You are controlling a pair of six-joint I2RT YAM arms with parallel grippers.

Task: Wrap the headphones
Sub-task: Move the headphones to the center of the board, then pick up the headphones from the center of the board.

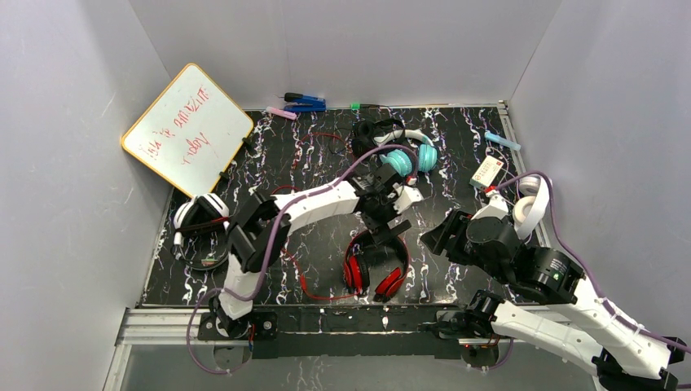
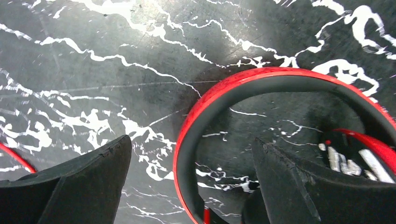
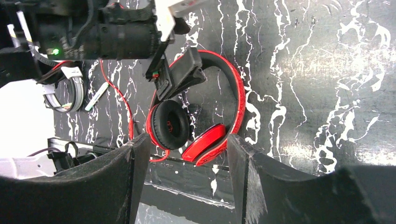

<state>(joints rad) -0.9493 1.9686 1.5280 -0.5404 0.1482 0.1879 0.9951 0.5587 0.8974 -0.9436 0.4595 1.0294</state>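
The red headphones [image 1: 389, 282] lie flat near the table's front edge, their red cord [image 1: 303, 279] looping to the left. My left gripper [image 1: 391, 230] is open right above the headband [image 2: 243, 81]. One side of the band sits between the jaws and nothing is gripped. My right gripper [image 1: 437, 237] is open and empty, hovering to the right of the red headphones [image 3: 235, 95]. The white-and-black headphones [image 1: 198, 218] lie at the left. The teal ones [image 1: 407, 160] and the small black ones [image 1: 371, 133] lie at the back. The all-white ones [image 1: 530, 204] lie at the right.
A whiteboard [image 1: 187, 126] leans on the left wall. Blue markers [image 1: 305, 102], a pink marker [image 1: 281, 112] and a green one [image 1: 356, 106] lie along the back edge. A light blue stick [image 1: 503, 140] and a white-and-red box [image 1: 486, 171] lie at the back right.
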